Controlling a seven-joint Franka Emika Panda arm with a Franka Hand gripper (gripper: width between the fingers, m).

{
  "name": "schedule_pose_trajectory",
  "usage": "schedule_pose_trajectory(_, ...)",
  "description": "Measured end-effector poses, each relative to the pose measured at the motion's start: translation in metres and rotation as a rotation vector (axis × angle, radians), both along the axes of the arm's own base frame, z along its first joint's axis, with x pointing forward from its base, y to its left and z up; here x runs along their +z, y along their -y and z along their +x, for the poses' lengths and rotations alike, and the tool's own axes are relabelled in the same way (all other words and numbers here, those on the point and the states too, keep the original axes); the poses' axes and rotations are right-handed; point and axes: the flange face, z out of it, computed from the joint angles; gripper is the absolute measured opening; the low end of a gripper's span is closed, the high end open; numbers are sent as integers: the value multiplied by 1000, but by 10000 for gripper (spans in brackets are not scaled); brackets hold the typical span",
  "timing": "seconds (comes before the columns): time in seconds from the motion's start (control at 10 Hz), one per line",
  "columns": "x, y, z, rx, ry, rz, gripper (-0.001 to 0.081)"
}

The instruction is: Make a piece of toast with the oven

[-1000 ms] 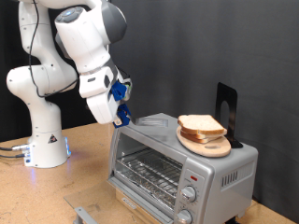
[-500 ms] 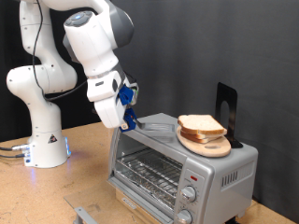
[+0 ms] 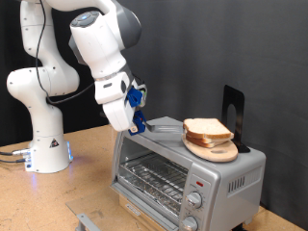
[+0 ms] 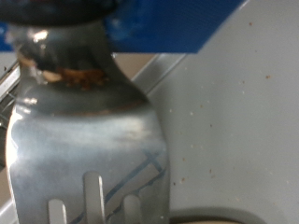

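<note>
I see the pincer (image 3: 138, 117) closed on a metal spatula (image 4: 89, 149), its blade lying over the oven (image 3: 188, 164) roof, reaching toward the wooden plate (image 3: 214, 148). The two slices of bread sit stacked on that plate on top of the oven. I judge the bread light, soft and easily torn, so it is better lifted from underneath, blade slid flat beneath the crust. Since a second ago the arm has swung toward the exterior view's right, nearer the plate; the bread hasn't moved.
</note>
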Motion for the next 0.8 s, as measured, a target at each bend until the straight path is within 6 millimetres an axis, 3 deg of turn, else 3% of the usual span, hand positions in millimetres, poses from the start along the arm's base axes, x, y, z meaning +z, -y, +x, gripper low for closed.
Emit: schedule_pose_trajectory(0.8, 11, -13, 5, 22, 6, 10, 448)
